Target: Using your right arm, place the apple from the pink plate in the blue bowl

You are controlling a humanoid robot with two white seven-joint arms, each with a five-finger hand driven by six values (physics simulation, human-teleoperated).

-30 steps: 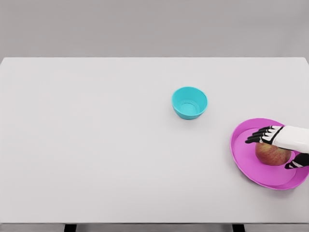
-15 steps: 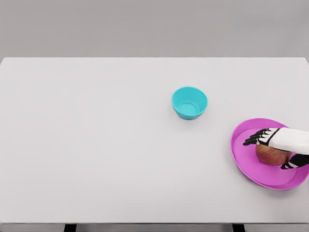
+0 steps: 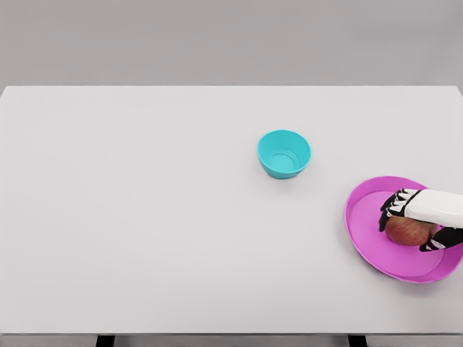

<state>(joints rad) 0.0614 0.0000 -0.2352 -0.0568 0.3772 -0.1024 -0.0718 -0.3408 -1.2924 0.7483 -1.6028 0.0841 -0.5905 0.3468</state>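
1. Head view: right robot hand curled over the apple, fingers draped down for a top grasp.
2. Apple rests on the pink plate, desk's 4 o'clock.
3. Blue bowl sits at 10 o'clock from the plate, awaiting the apple.

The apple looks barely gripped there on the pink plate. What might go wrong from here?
The right hand has its fingers curled over the apple from above, so the round fruit might slip out as it lifts. The pink plate lies near the table's right edge, and a dropped apple could roll off. The blue bowl is small, so a slightly off release might land on its rim or tip it.
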